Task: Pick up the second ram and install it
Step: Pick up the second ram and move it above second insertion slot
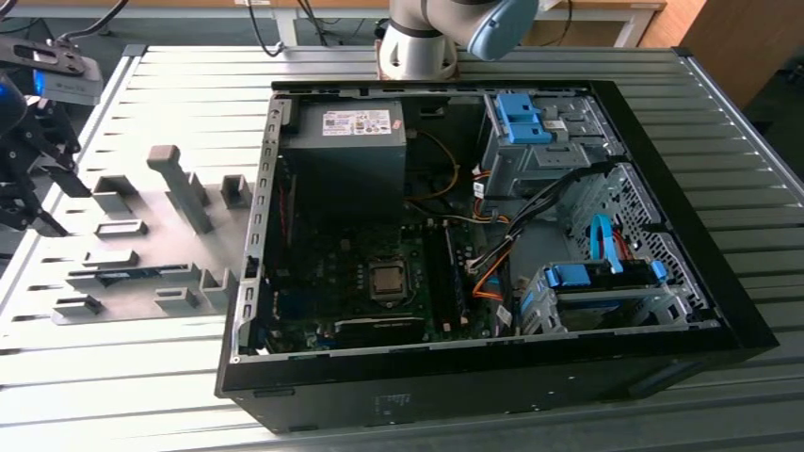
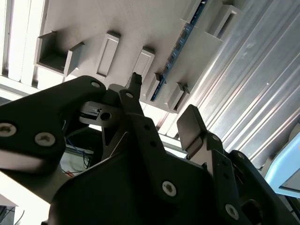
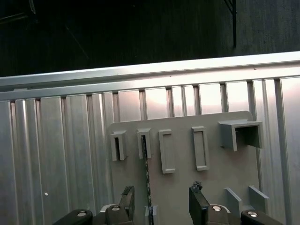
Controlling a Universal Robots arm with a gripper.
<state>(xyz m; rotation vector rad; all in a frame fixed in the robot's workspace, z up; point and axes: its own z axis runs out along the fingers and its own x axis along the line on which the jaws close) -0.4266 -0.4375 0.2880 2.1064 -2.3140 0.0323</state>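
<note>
I have the end effector (image 3: pixel 161 201) hanging over the grey plate (image 3: pixel 180 187) of part holders, which lies flat on the ribbed metal tabletop (image 1: pixel 126 377). Its two dark fingers (image 3: pixel 199 206) are spread apart and hold nothing.

The memory stick (image 3: pixel 147 173) is on that plate. It stands on its long edge, slotted into a small grey holder (image 3: pixel 144 140) at its far end, and runs back toward the end effector. In the first wrist view the thin blue-green board sits in the gap between the fingers, nearer one of them, with bare plate showing on both sides, so neither finger touches it. In the second wrist view the stick (image 2: pixel 180 47) shows as a narrow blue strip beyond the fingertips (image 2: pixel 190 126), lined up between two of the grey blocks.

More holders stand in a row beside it on the plate: upright slotted blocks and one wider open-fronted bracket (image 3: pixel 240 133).

In the exterior view the end effector is at the exterior view's left edge, above the plate's outer side. The open computer case (image 1: pixel 503 400) lies on the tabletop to the exterior view's right of the plate, with its motherboard (image 1: pixel 339 259) facing up and the arm's base (image 1: pixel 421 42) behind it.
</note>
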